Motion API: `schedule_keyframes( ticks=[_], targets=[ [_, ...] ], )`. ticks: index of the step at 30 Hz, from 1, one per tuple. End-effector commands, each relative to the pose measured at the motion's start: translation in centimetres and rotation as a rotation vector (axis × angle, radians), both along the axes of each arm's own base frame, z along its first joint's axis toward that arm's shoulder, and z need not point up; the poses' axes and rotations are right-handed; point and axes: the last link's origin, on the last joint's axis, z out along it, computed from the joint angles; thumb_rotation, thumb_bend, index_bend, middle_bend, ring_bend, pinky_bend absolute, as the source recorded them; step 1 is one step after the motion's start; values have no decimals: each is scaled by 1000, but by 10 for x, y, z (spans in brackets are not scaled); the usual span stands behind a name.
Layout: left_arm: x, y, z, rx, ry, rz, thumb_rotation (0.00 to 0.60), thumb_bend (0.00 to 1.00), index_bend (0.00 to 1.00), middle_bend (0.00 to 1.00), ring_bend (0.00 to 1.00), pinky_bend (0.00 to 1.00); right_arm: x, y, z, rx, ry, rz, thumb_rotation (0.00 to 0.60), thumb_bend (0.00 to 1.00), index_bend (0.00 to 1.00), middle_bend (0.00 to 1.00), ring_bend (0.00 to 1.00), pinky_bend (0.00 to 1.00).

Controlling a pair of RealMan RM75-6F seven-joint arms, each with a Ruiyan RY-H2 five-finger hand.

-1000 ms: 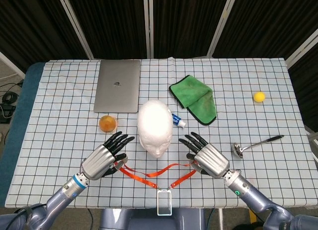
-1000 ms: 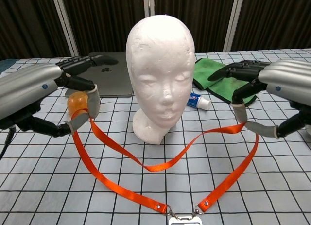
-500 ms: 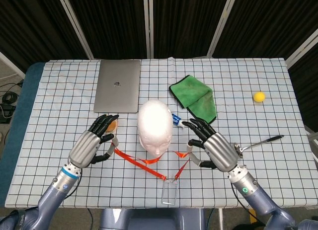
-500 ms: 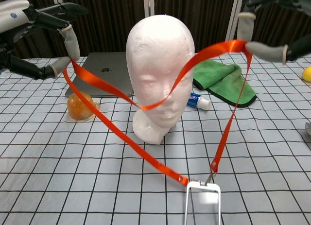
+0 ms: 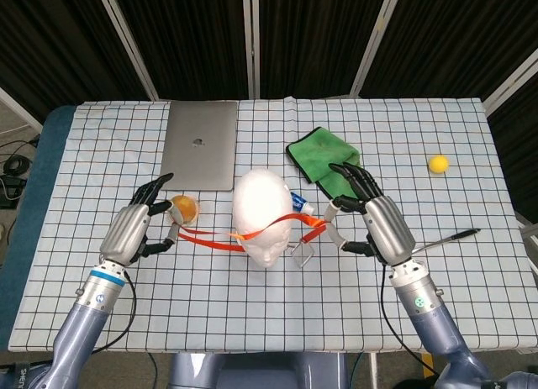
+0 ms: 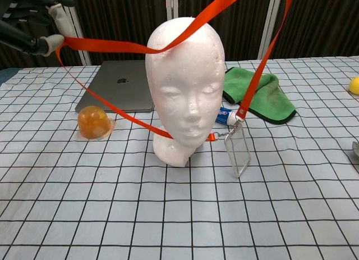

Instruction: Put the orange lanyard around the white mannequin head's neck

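The white mannequin head [image 5: 262,206] stands upright at the table's middle, facing me [image 6: 185,86]. The orange lanyard [image 6: 168,44] is stretched in the air around its front. One strap crosses the forehead and the other [image 6: 132,117] runs under the chin. A clear badge holder [image 6: 239,151] dangles from the lanyard to the right of the neck. My left hand [image 5: 134,229] pinches the strap left of the head and shows at the chest view's top left corner [image 6: 28,30]. My right hand [image 5: 378,221] holds the strap on the other side, above the chest view's frame.
A closed silver laptop [image 5: 200,156] lies behind the head, an orange ball [image 5: 183,208] just by my left hand. A small tube [image 5: 303,206] and green cloth [image 5: 328,166] sit behind my right hand. A ladle [image 5: 445,238] and yellow ball [image 5: 438,163] lie right.
Both hands have risen and moved back along the sides of the head, lifting the lanyard off the table. The upper strap went from the face up to the forehead; the badge now hangs.
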Motion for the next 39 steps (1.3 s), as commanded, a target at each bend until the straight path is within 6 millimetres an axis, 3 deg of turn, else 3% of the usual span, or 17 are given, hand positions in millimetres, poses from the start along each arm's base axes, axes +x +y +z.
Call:
schedule_keyframes(
  ticks=[1,17,27,29,30,31,32,33,34,36,39],
  targets=[
    [11,12,7,8,7,10,600,568,834,0,0,0,8,-7,3,18,-15,-39,600,479,717,92,0,0],
    [50,71,6,29,109,105,600,568,790,0,0,0,29,-75,-5,-46,136,-178,600,479,716,93,0,0],
    [59,94,-2,30,170,165,600,594,743,0,0,0,43,-97,-11,-57,166,-244,600,479,716,96,0,0],
    [59,96,-4,28,174,184,600,634,713,0,0,0,43,-101,-14,-59,179,-261,600,479,716,96,0,0],
    [58,97,-5,28,175,199,600,646,651,0,0,0,42,-104,-16,-62,184,-273,600,478,714,96,0,0],
    [56,99,-6,29,178,219,600,647,526,0,0,0,42,-107,-18,-64,187,-289,600,476,708,96,0,0],
    [56,100,-7,27,182,230,600,647,407,0,0,0,42,-109,-19,-64,187,-298,600,471,679,96,0,0],
    [54,101,-8,24,184,244,600,645,217,0,0,0,41,-111,-20,-65,188,-307,600,454,612,89,0,0],
    [52,102,-11,13,180,266,600,634,78,0,0,0,41,-114,-21,-69,189,-319,600,404,496,71,0,0],
    [50,104,-14,-1,167,295,600,562,0,0,0,0,39,-117,-23,-71,195,-333,600,266,258,25,0,0],
    [47,108,-15,1,135,329,600,298,0,0,0,0,35,-119,-25,-76,226,-349,600,106,53,0,0,0]
  ],
)
